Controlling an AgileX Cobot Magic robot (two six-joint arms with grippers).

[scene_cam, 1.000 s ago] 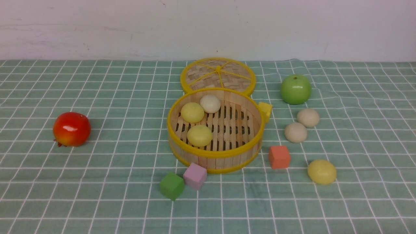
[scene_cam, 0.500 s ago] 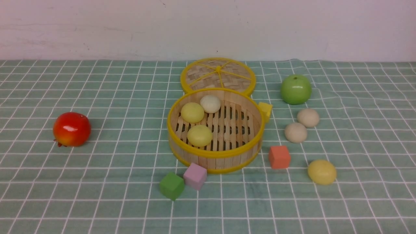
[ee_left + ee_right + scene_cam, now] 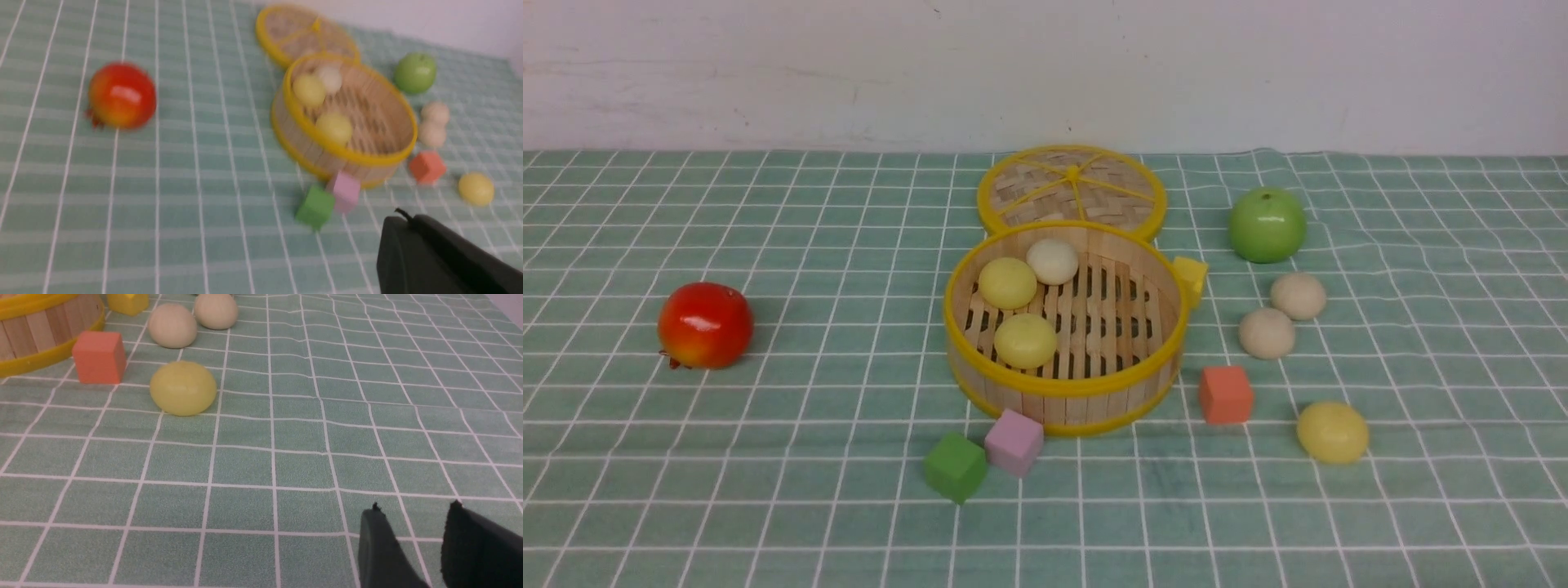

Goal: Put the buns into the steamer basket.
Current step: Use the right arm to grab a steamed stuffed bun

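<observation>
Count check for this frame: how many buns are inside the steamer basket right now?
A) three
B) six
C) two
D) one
A: the steamer basket holds two pale yellow buns and one cream-white bun, while the other three buns lie outside it on the cloth.

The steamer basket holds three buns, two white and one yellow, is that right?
Not quite. The steamer basket does hold three buns, but the colours are swapped: two yellow buns and one white bun. The front view shows it.
</observation>
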